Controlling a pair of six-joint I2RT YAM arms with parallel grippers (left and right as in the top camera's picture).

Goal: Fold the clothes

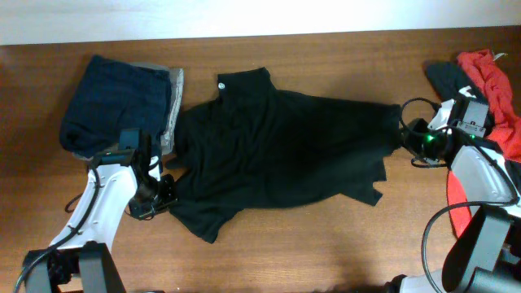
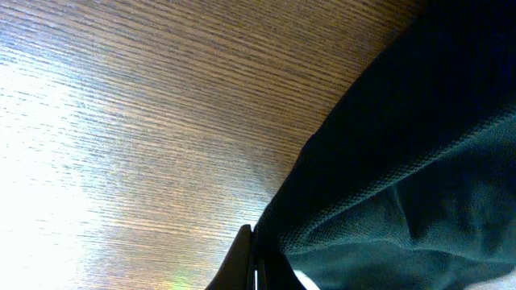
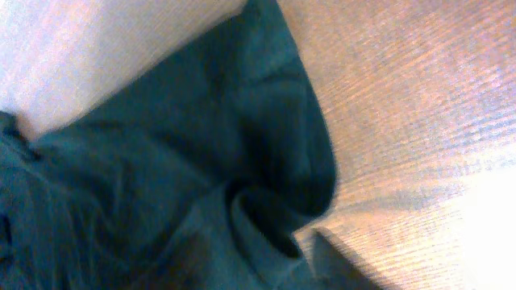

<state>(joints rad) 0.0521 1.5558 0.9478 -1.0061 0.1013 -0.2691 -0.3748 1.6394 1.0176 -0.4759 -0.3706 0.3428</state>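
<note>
The large black shirt point(image 1: 277, 150) lies spread and creased across the middle of the table, with its small white round logo point(image 1: 221, 84) near the collar at the back. My left gripper point(image 1: 163, 195) is at the shirt's lower left edge, and its fingers point(image 2: 251, 262) are shut on the fabric hem point(image 2: 387, 185). My right gripper point(image 1: 404, 134) is at the shirt's right end. In the right wrist view the fabric point(image 3: 185, 161) bunches into the jaws point(image 3: 310, 262), which are partly open.
A folded navy garment point(image 1: 114, 102) lies on a grey one point(image 1: 174, 102) at the back left, just beside the shirt. A red garment point(image 1: 492, 85) and a black one point(image 1: 444, 77) lie at the far right under my right arm. Bare wood point(image 1: 326, 244) runs along the front.
</note>
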